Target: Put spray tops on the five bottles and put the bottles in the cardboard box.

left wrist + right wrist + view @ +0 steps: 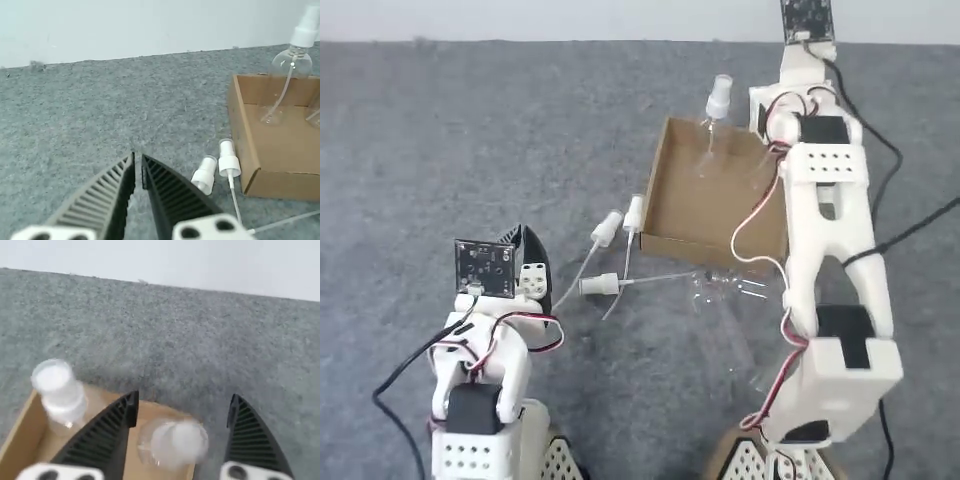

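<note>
Here the right gripper [183, 397] hangs with jaws spread wide, gripping nothing, over a capped bottle [175, 442] that stands in the cardboard box [685, 205], right of centre in the upper half of the high view. A second capped bottle [716, 120] stands at the box's upper edge. The left gripper [138, 158], at lower left, is pinched together on nothing. Three loose spray tops [607, 228] lie on the grey carpet [470, 130] just left of the box. Clear bottles [725, 320] lie below it, their number hard to tell.
</note>
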Robot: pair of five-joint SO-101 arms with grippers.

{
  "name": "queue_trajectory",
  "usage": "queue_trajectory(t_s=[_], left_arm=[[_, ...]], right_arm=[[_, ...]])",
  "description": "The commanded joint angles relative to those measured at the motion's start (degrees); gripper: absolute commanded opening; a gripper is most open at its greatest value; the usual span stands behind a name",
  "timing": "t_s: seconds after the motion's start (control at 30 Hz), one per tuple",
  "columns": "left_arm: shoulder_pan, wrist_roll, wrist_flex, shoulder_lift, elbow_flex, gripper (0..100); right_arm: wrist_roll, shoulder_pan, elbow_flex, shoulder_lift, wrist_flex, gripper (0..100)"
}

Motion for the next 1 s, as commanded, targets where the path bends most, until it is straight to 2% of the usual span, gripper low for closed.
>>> queue_trajectory(t_s=[0.0,0.57,0.73,0.83,0.97], left_arm=[[-0.2,-0.4,-1.2,-1.0,-0.5,1],[-0.2,-0.4,-1.5,-1.0,0.3,1],[-0.4,-0.4,-1.6,-1.0,0.3,1],[-0.4,-0.4,-1.6,-1.0,0.3,1],[-0.4,-0.4,-1.6,-1.0,0.3,1]], right_arm=[[-0.5,-1.5,-4.1,-10.2,9.1,22.9],[-0.2,-1.4,-4.1,-26.2,41.9,23.0],[0.0,-1.0,-4.1,-29.4,54.5,23.0],[4.0,-1.0,-1.7,-31.9,57.6,22.7],[9.8,-1.5,10.6,-37.8,56.7,22.7]])
